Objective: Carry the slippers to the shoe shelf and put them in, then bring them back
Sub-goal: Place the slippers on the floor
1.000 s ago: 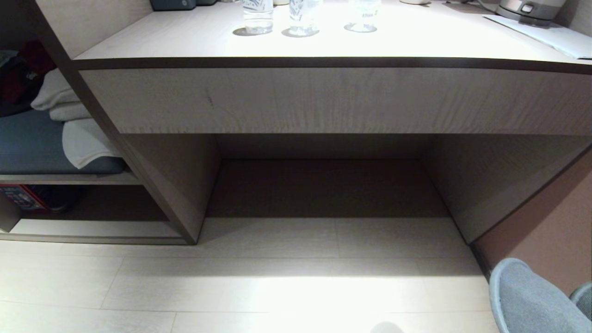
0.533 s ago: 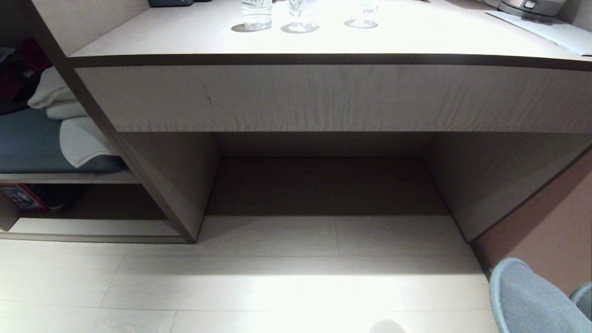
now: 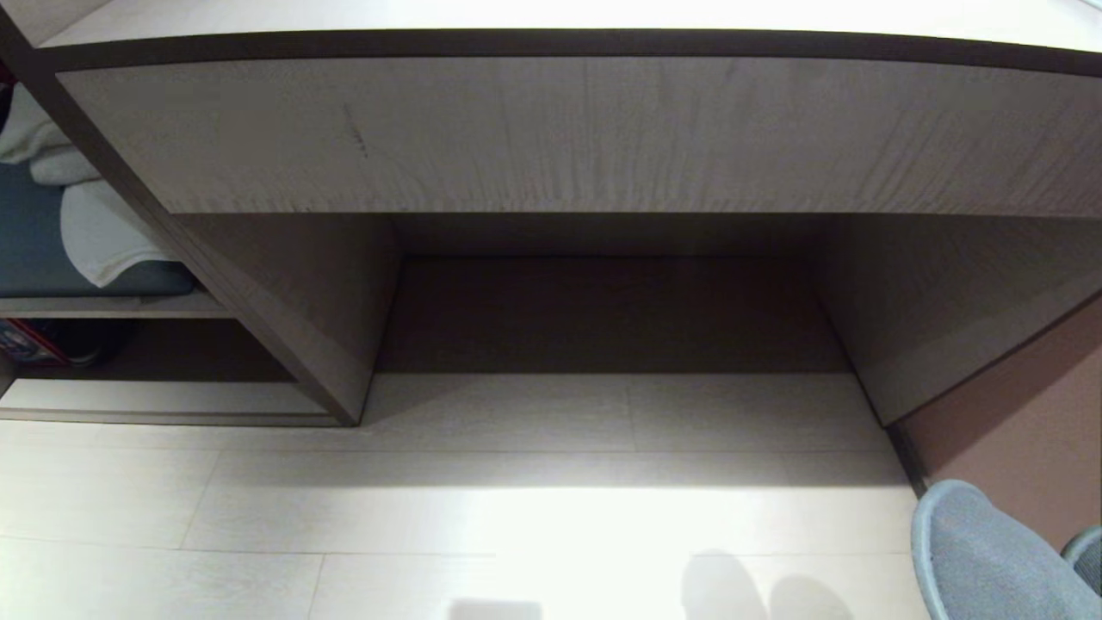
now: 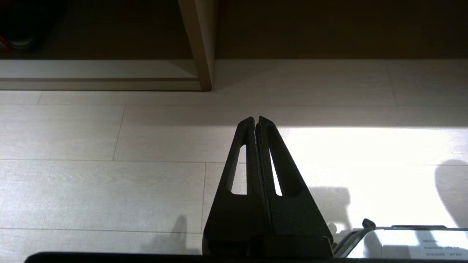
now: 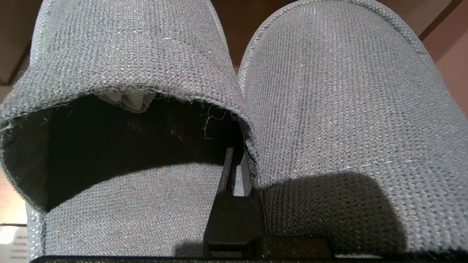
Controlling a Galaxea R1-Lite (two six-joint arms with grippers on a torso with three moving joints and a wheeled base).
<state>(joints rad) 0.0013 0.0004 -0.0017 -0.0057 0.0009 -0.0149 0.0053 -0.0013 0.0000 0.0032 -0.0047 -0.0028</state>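
Slippers [image 5: 329,109] side by side, long axes parallel, toes toward 12 o'clock, away from the wrist. Right claw [image 5: 237,160] clamped on their adjoining edges. Left claw [image 4: 256,122] together above floor [image 4: 91,190].

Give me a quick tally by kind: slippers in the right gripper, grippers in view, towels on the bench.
slippers: 2, pinched by the right gripper
Grippers: 2, counting the shut, empty left gripper
White towels on the blue cushion: 2 visible
Total: 6
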